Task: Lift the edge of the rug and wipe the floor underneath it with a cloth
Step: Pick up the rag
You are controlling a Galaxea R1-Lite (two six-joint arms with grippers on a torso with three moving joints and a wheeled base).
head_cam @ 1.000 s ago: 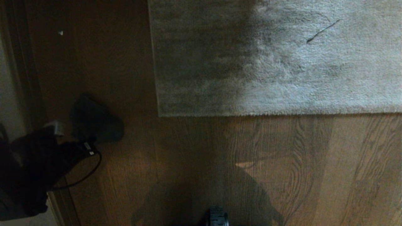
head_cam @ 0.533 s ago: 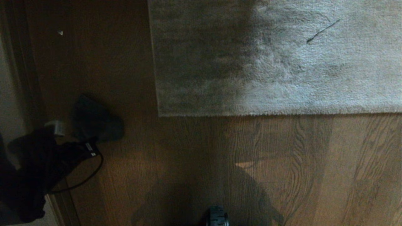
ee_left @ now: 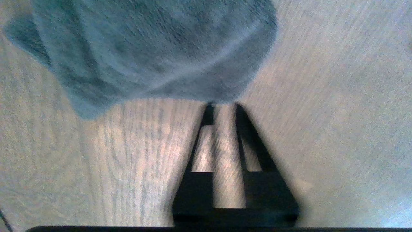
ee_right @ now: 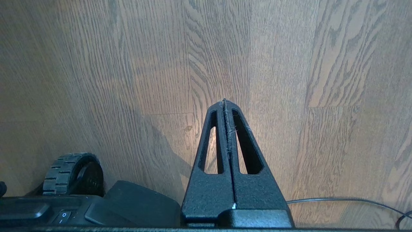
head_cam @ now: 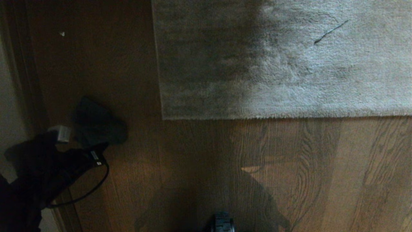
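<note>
The light-grey rug fills the upper part of the head view and lies flat, its near rug edge (head_cam: 273,116) ending in a corner (head_cam: 164,118). Brown wood-grain floor (head_cam: 199,161) spreads in front of it. The cloth (head_cam: 96,122) is a dark crumpled heap on the floor left of the rug corner. In the left wrist view the cloth (ee_left: 151,48) is grey and fuzzy. My left gripper (ee_left: 222,105) is open, its tips at the cloth's near edge, with bare floor showing between the jaws. My right gripper (ee_right: 224,101) is shut and empty above bare floor (ee_right: 289,64).
My left arm (head_cam: 45,164) reaches in at the lower left with a black cable (head_cam: 93,187) looping off it. A dark skirting and pale wall (head_cam: 16,83) run along the left. The base's wheel (head_cam: 222,223) sits at the bottom; the wheel (ee_right: 74,174) and a thin cable (ee_right: 338,200) show beside the right gripper.
My left arm has shifted a little at the lower left, and its cable loop now hangs lower. The cloth and the rug lie where they were.
</note>
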